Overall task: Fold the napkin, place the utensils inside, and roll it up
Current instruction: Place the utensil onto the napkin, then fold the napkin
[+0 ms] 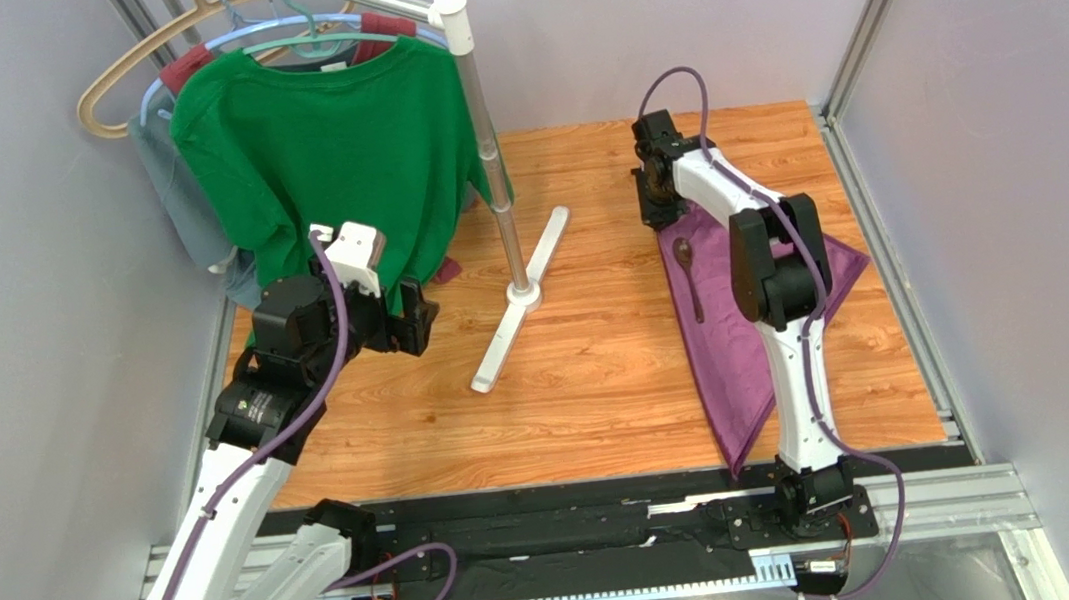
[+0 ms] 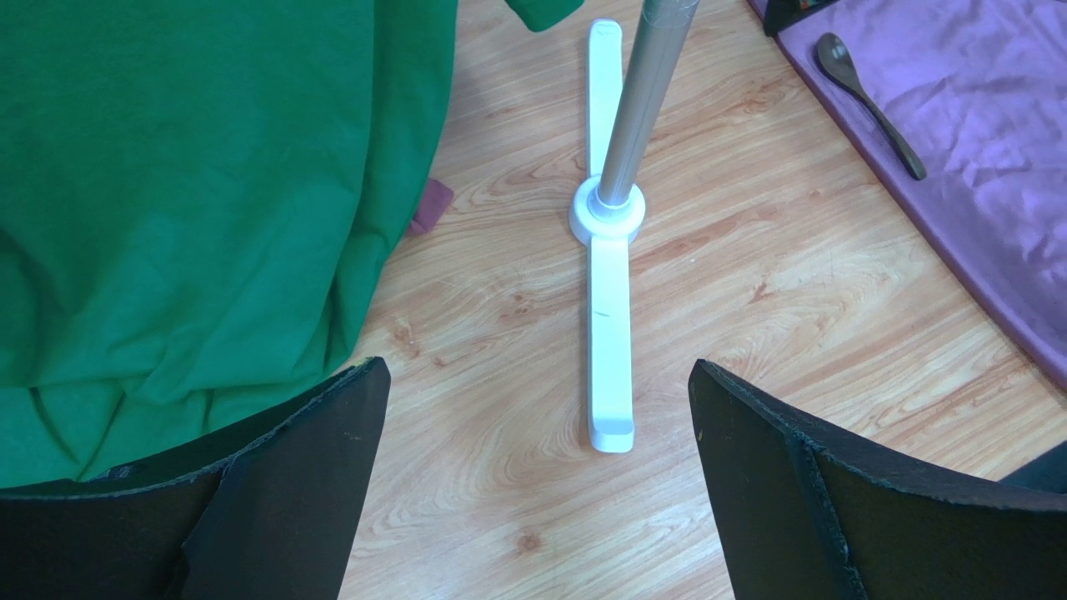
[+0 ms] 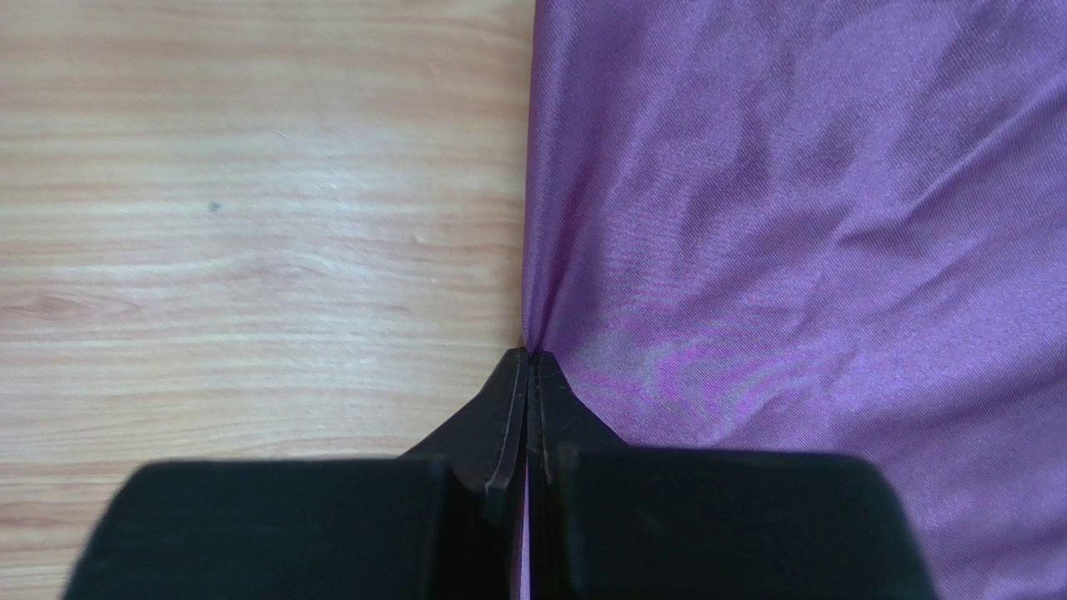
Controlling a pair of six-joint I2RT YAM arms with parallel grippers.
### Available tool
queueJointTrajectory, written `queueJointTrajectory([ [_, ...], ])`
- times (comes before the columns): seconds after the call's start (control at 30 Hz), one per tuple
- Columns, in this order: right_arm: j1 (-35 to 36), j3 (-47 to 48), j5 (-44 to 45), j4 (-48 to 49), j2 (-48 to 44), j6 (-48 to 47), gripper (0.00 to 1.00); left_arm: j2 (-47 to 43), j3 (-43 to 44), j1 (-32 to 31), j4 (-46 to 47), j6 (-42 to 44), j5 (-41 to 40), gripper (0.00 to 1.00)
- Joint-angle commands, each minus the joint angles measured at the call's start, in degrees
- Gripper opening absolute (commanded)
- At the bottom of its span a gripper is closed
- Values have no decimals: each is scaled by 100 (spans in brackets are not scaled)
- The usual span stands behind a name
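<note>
The purple napkin point(image 1: 743, 352) lies on the right half of the wooden table, folded into a long pointed shape. A slim dark spoon point(image 1: 688, 275) rests on its far left part and also shows in the left wrist view, spoon point(image 2: 867, 100) on napkin point(image 2: 989, 163). My right gripper point(image 1: 657, 193) is at the napkin's far corner. In the right wrist view the gripper point(image 3: 531, 358) is shut, pinching the napkin point(image 3: 802, 188) at its left edge, and cloth shows between the fingers. My left gripper point(image 2: 537, 365) hangs open above bare wood by the rack, holding nothing.
A white clothes rack stands mid-table with its pole point(image 1: 483, 125) and flat foot point(image 1: 518, 302). A green T-shirt point(image 1: 327, 150) hangs from it on hangers, with a maroon garment point(image 1: 381, 28) behind. The green cloth point(image 2: 188, 200) is close to my left finger. Grey walls enclose the table.
</note>
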Motion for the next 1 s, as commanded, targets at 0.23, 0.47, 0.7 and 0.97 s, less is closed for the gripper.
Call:
queueJointTrajectory([
  [0.23, 276, 966, -652, 253, 651, 504, 0, -59, 9, 25, 50, 43, -11, 99],
  [0.47, 346, 1178, -1301, 323, 583, 715, 28, -67, 1, 25, 50, 43, -64, 99],
  [0.7, 136, 335, -1057, 314, -971, 224, 52, -15, 9, 25, 23, 51, -73, 99],
  [0.97, -1761, -755, -1083, 358, -1651, 126, 45, -50, 1, 34, 23, 86, -160, 99],
])
